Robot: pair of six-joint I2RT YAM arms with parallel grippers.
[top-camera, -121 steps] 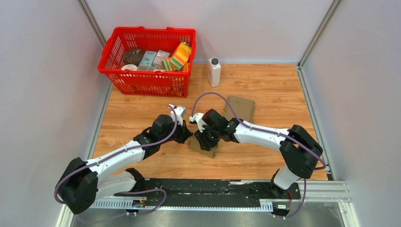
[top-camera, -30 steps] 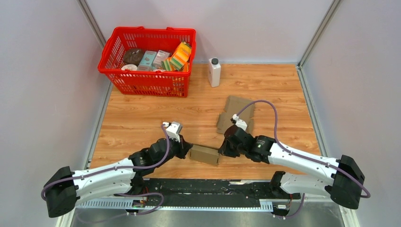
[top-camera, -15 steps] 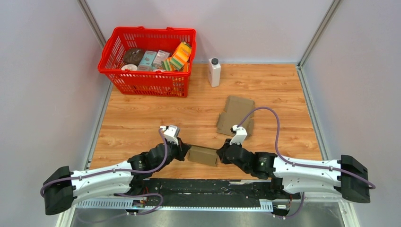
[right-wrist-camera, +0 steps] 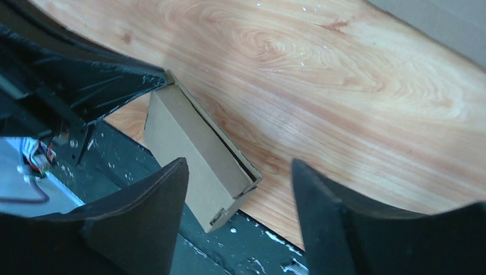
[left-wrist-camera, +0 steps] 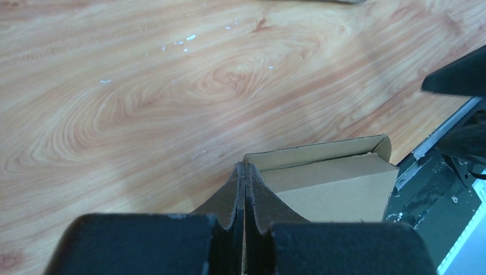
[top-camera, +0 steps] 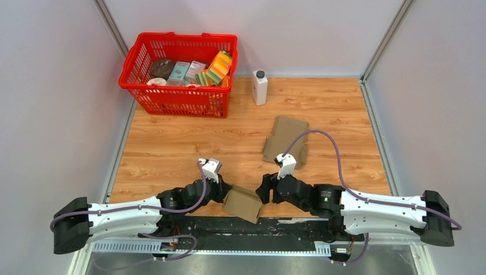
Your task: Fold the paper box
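The brown paper box (top-camera: 242, 204) is folded into a closed block and lies slanted at the table's near edge, partly over the black rail. My left gripper (top-camera: 225, 192) is shut on the box's left edge. In the left wrist view its fingertips (left-wrist-camera: 245, 172) pinch a thin cardboard wall, with the box (left-wrist-camera: 332, 183) stretching away to the right. My right gripper (top-camera: 265, 190) stands open just right of the box and apart from it. In the right wrist view the box (right-wrist-camera: 195, 154) lies ahead of the spread jaws of that gripper (right-wrist-camera: 239, 164), with nothing between them.
A flat cardboard blank (top-camera: 286, 137) lies behind the right arm. A white bottle (top-camera: 260, 87) stands at the back centre. A red basket (top-camera: 172, 91) full of goods sits at the back left. The black rail (top-camera: 286, 224) runs along the near edge.
My right gripper has let go of the box and opened, drawing slightly back. The box, still in my left gripper, has swung toward the near edge and over the rail.
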